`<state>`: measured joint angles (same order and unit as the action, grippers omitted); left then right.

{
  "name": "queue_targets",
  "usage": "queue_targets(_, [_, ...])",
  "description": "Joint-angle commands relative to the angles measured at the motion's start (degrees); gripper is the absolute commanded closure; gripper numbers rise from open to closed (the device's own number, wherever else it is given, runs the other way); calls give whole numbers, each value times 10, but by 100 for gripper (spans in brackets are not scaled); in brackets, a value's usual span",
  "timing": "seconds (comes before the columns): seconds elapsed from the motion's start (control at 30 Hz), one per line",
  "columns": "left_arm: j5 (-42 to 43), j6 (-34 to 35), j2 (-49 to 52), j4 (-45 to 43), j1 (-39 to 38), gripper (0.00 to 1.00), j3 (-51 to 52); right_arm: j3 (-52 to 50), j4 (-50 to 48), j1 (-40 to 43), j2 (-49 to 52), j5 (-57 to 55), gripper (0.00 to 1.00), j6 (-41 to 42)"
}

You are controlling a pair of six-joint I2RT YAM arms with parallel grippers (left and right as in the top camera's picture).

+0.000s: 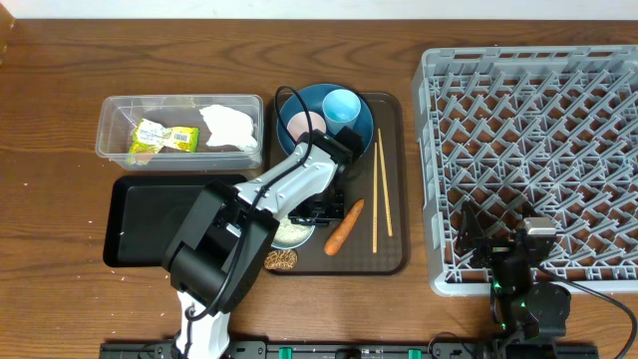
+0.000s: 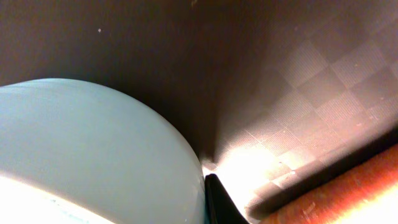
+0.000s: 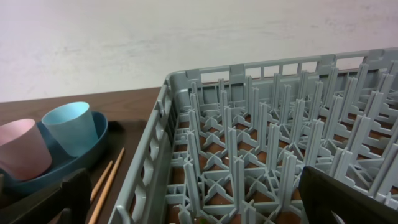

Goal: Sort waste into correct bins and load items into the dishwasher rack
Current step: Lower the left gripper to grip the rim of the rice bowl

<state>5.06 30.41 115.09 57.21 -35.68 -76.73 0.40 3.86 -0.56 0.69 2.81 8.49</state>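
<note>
My left gripper (image 1: pixel 319 207) is down on the brown serving tray, shut on the wall of the pale blue-white bowl (image 1: pixel 291 233), which holds rice. In the left wrist view one finger (image 2: pixel 217 199) presses the bowl's (image 2: pixel 93 149) outer wall; the other is hidden. The carrot (image 1: pixel 343 226) lies just right of it. A biscuit piece (image 1: pixel 281 260) lies in front. The blue plate (image 1: pixel 361 135) carries the pink cup (image 1: pixel 307 125) and light-blue cup (image 1: pixel 341 105). The chopsticks (image 1: pixel 377 194) lie right. My right gripper (image 1: pixel 503 239) is open and empty over the rack's (image 1: pixel 538 150) front-left corner.
The clear tub (image 1: pixel 110 125) at the back left holds the wrapper (image 1: pixel 164 137) and napkin (image 1: pixel 227 125). The black tray (image 1: pixel 150 219) lies in front of it, partly under my left arm. The serving tray (image 1: pixel 394 249) sits close to the rack's left wall.
</note>
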Motion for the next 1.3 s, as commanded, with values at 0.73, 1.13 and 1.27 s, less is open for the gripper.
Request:
queue_targets(0.73, [-57,-34,-35,18,4,94,-23,-1,2,2,-3,0,1,-4])
queue_targets(1.13, [-57,-23,-34,-19,-14,92,1,-1,2,2,-3,0,1,-4])
queue_targets(1.27, [-57,-23,-34,-21,-14,92,2,-1,2,2,-3,0,1,-4])
